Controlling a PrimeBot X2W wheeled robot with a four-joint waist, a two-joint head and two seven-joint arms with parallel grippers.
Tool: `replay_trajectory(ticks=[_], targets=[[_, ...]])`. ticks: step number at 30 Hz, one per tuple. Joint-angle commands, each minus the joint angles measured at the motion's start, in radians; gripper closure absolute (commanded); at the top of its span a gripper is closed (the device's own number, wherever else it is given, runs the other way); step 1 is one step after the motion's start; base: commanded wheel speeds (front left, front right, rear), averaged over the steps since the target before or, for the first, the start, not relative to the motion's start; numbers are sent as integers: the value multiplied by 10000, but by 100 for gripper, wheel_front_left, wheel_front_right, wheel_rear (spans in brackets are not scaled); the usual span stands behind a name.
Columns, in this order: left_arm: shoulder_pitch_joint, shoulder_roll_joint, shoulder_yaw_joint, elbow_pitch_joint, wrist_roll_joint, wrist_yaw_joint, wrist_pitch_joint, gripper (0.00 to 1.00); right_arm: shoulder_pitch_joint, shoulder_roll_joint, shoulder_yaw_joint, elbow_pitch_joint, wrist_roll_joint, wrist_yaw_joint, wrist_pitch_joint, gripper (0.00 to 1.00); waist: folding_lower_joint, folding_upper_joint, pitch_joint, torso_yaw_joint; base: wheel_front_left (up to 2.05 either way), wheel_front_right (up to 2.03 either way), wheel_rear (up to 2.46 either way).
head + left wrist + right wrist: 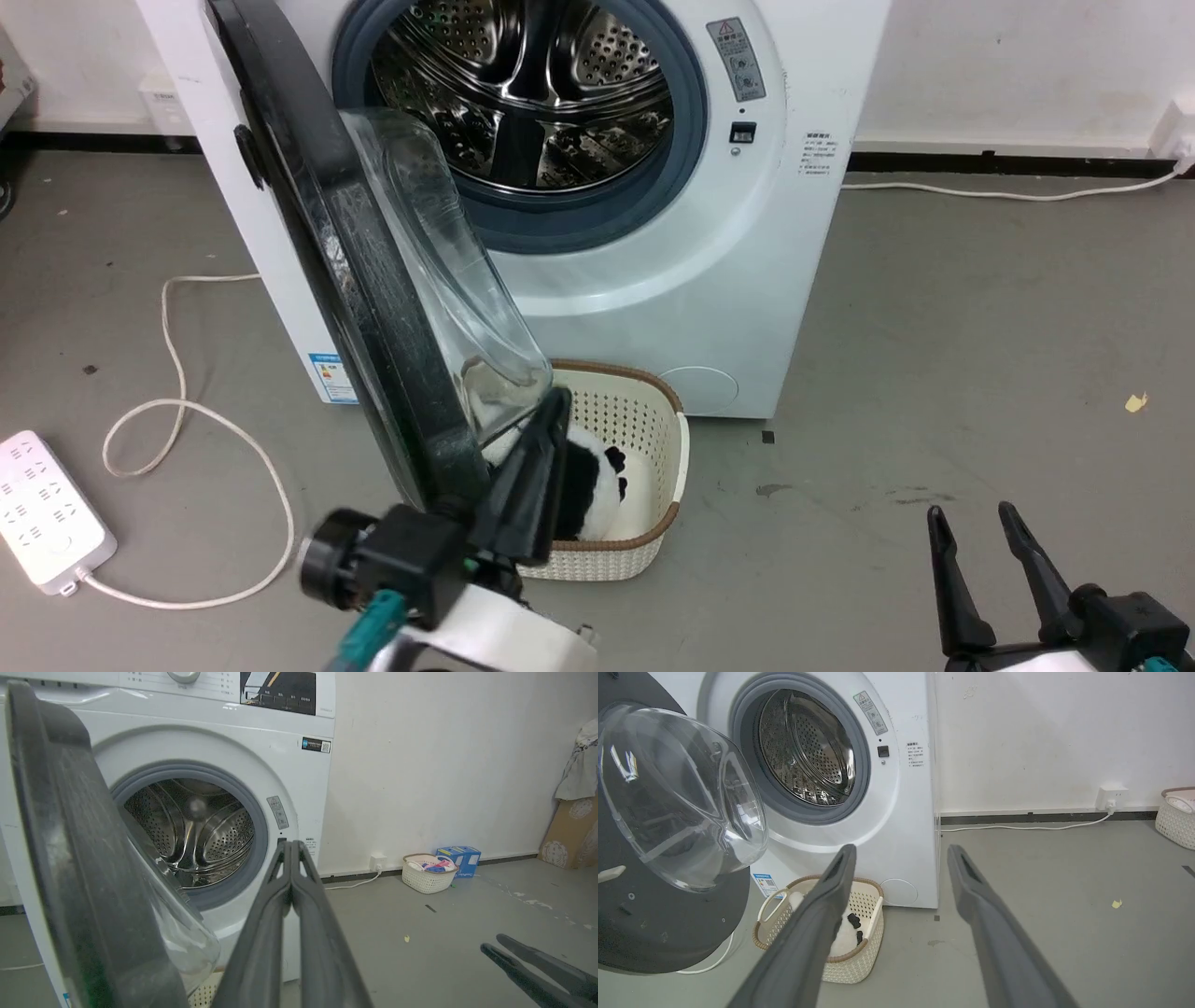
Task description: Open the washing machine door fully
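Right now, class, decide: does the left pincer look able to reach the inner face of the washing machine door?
Probably yes. The shut left pincer lies right beside the washing machine door, on its glass-bowl side, with nothing between them; the basket sits lower, beneath it.

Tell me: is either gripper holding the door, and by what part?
Nothing is held. The left gripper is shut on nothing beside the door's inner side; the right gripper is open, away from it.
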Motion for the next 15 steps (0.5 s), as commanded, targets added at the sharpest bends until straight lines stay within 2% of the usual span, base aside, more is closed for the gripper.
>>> replay_trajectory(ticks=[1, 9, 15], targets=[[109, 23, -73, 254, -74, 53, 13, 100, -105, 45, 18, 34, 51, 10, -42, 0, 0, 0, 29, -9, 0, 0, 0], [56, 15, -221, 2205, -331, 336, 30, 100, -231, 45, 103, 103, 56, 10, -65, 0, 0, 0, 258, -106, 0, 0, 0], [-48, 16, 25, 3135, -519, 565, -180, 100, -254, 45, 86, 161, 73, 10, -88, 0, 0, 0, 356, -80, 0, 0, 0]])
